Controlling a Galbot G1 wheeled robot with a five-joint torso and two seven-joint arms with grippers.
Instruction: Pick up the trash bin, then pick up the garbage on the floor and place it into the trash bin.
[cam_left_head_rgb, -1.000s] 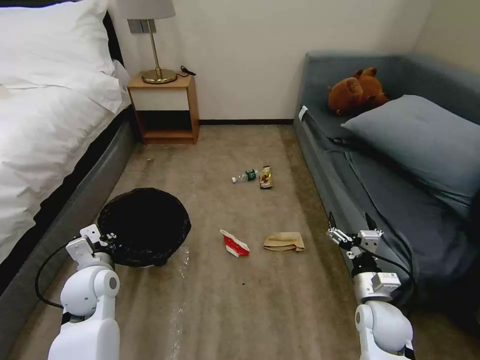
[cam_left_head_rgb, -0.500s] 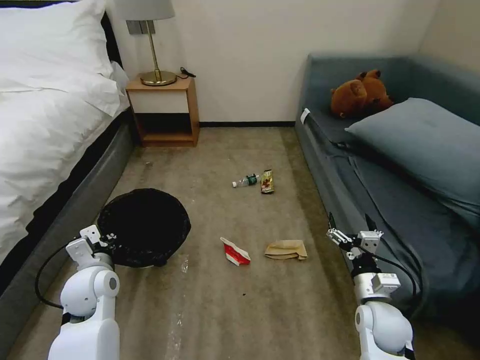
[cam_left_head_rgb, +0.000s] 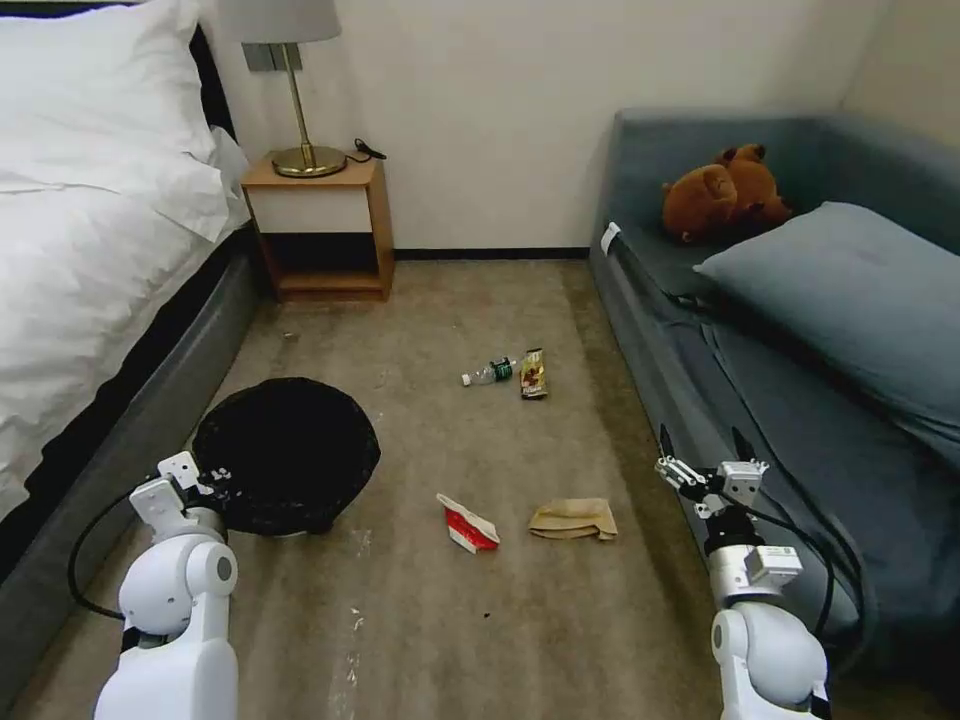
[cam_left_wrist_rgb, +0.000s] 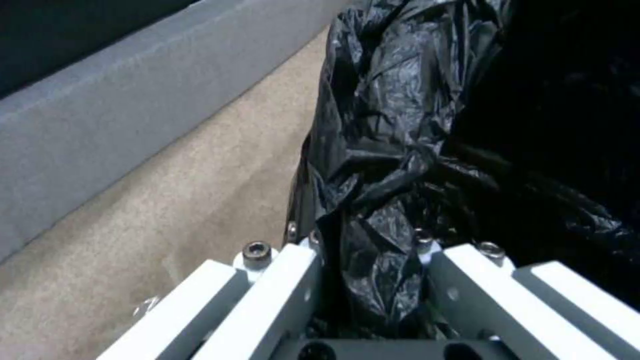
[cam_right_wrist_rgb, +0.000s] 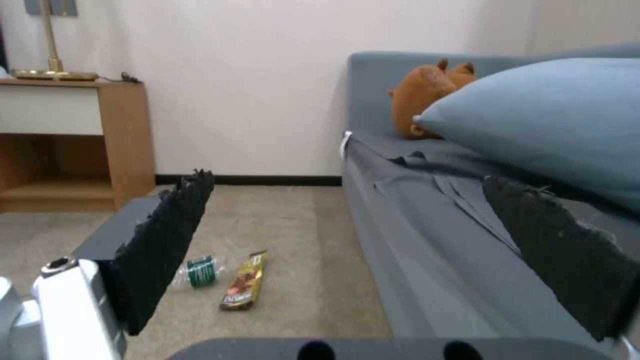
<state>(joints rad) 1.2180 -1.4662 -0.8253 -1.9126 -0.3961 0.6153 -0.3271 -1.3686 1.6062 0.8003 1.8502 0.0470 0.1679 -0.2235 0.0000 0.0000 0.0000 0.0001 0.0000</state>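
The trash bin (cam_left_head_rgb: 287, 455) is held by the left gripper beside the bed (cam_left_head_rgb: 90, 270), on your robot's left, and its black bag (cam_left_wrist_rgb: 400, 150) is folded over the rim. The left gripper (cam_left_head_rgb: 205, 478) is at the near edge of this rim. In the left wrist view you see its white fingers (cam_left_wrist_rgb: 280, 295) one on each side of the crinkled bag, closed on the rim with plastic pressed between them.

The garbage lies on the carpet in two pairs. Near the bin, toward the middle of the floor, is the red-and-white wrapper (cam_left_head_rgb: 467, 522), and just beside it, on the right, the crumpled brown paper bag (cam_left_head_rgb: 574, 519); the two are close but apart. Farther away, toward the wall, lie the small clear bottle (cam_left_head_rgb: 489, 372) with the green label and the dark-gold snack wrapper (cam_left_head_rgb: 533, 374), side by side (from the head view you cannot tell if they touch).

The right gripper (cam_left_head_rgb: 705, 452) hangs above the floor next to the edge of the grey sofa (cam_left_head_rgb: 760, 400), well apart from all four pieces. Its black fingers (cam_right_wrist_rgb: 167, 235) are spread wide and they hold nothing.

On the sofa are a grey pillow (cam_left_head_rgb: 850, 290) and a brown teddy bear (cam_left_head_rgb: 725, 192). A wooden nightstand (cam_left_head_rgb: 320, 228) with a brass lamp (cam_left_head_rgb: 295, 90) stands by the far wall.
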